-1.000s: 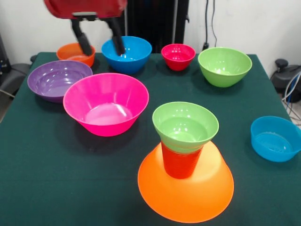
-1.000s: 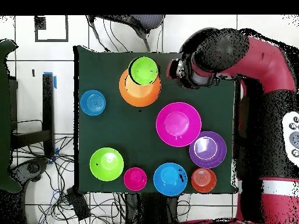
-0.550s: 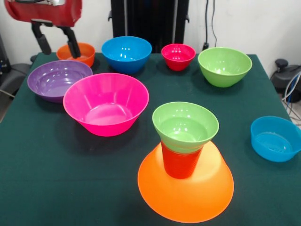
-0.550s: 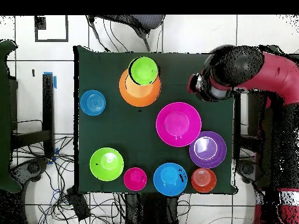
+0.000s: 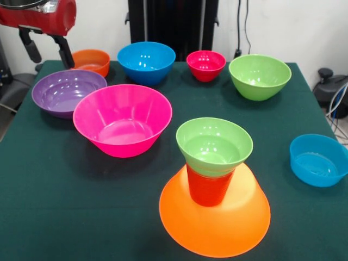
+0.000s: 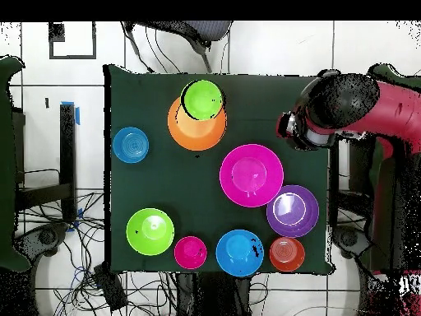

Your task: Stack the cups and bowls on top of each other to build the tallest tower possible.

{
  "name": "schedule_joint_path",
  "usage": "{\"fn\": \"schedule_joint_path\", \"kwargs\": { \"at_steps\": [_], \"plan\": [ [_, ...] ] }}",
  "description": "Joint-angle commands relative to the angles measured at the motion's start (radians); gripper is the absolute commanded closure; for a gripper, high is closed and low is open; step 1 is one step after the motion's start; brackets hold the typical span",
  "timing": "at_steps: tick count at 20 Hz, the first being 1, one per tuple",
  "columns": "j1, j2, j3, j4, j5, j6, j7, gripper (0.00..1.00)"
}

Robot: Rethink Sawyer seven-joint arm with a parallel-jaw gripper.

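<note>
Tower (image 5: 214, 185): small green plastic bowl (image 5: 214, 145) on orange-red ribbed tumbler (image 5: 209, 187), wide inverted orange bowl (image 5: 215, 215) as base (for stability).
Gripper (image 5: 45, 50): spread, empty, above tabletop's left part.

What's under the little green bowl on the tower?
The small green bowl sits upright on an orange-red cup, which stands on the big orange bowl turned rim down. Anything beneath that orange bowl is hidden.
</note>
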Motion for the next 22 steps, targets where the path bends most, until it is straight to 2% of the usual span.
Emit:
{"fn": "schedule_joint_path", "kwargs": {
  "at_steps": [1, 8, 22],
  "plan": [
    [0.009, 0.083, 0.057, 0.115, -0.060, -0.049, -0.291, 0.00],
    [-0.025, 0.111, 0.104, 0.180, -0.026, -0.136, -0.293, 0.00],
    [-0.056, 0.123, 0.123, 0.242, -0.099, -0.164, -0.328, 0.00]
  ]
}}
